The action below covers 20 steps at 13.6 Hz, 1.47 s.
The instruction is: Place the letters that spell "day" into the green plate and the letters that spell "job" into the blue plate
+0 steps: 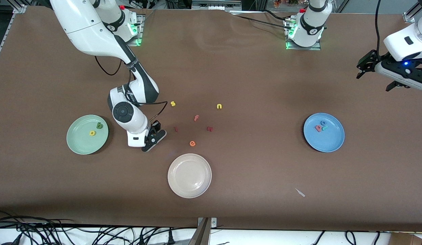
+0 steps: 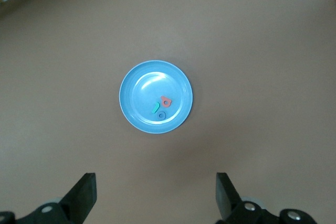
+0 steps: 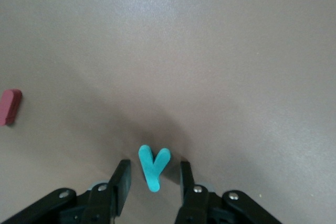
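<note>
Right pincer (image 3: 149, 179) down at the table (image 1: 251, 68), fingers (image 3: 122, 179) either side of the teal "y" (image 3: 153, 167), narrowing but a sliver of gap each side, not yet clamped. The "y" lies flat between them, stem pointing back into the pincer, fork pointing out; long axis runs along the fingers, so squeeze goes across the stem. In the front view this spot sits just beside the green plate (image 1: 78, 144), toward the right arm's end; plate already has yellow "d" (image 1: 92, 133) and dark green "a" (image 1: 99, 126). Short carry for this arm. Left pincer (image 2: 155, 195) waits released, high over the blue plate (image 2: 136, 82), which has three letters in it.
</note>
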Motion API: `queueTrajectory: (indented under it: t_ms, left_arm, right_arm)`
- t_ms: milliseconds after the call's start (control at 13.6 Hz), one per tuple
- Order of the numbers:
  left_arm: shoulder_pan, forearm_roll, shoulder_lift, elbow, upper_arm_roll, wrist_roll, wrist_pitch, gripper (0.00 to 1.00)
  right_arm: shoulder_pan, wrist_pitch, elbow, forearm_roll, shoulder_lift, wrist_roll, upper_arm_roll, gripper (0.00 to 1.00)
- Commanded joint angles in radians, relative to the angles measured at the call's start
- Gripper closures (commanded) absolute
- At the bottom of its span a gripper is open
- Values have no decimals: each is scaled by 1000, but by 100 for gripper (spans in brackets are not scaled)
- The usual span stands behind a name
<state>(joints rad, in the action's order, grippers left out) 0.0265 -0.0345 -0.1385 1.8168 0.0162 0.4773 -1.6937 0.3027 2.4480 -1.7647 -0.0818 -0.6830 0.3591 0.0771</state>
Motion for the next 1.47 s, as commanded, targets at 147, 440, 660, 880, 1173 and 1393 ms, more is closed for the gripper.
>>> queueTrajectory:
  t_ms: [147,440,660,880,1173,1393]
  left_arm:
    - [-3,-32,14,-62,-18,-11,63,0]
    - [-3,-53,36,-97,-25,-12,71,0]
    - [6,-54,37,-134,-24,-14,118,0]
    - [21,-119,59,-171,-19,-48,132,0]
    - [18,-117,71,-179,-13,-51,129,0]
    - [21,-119,85,-192,-19,-51,123,0]
  right_arm:
    - [-5,6,11,4,-10,20,12,73]
    - [-5,9,10,5,-12,18,12,87]
    - [-5,17,10,7,-12,18,12,98]
    - [-5,17,10,10,-12,17,12,100]
    - [-5,6,25,14,-6,9,16,100]
    - [-11,-21,33,66,0,7,21,100]
